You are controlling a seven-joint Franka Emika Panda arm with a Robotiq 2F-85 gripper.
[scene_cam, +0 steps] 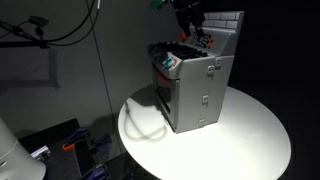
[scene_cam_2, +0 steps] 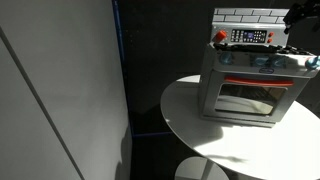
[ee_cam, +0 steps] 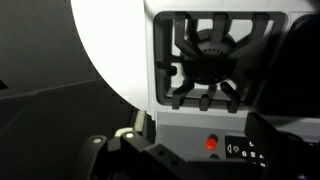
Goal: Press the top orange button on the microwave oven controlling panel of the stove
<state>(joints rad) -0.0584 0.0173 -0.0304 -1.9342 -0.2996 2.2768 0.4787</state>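
Two fingers (ee_cam: 135, 152) stand wide apart at the bottom of the wrist view, gripping nothing. Between them shows a red-orange button (ee_cam: 212, 143), just beside the dark panel (ee_cam: 258, 150). That spread likely serves to keep the target in sight while lining up. The gripper (scene_cam: 192, 30) hangs above the stove (scene_cam: 195, 90), not touching it, so the wrist camera looks down past the burner grate (ee_cam: 210, 60). In an exterior view the panel (scene_cam_2: 249, 37) sits at the foot of the tiled back, facing the front. A press probably calls for one fingertip brought down and forward onto the button. The stove rests on a round white table (scene_cam: 255, 130), free to slide if pushed hard.
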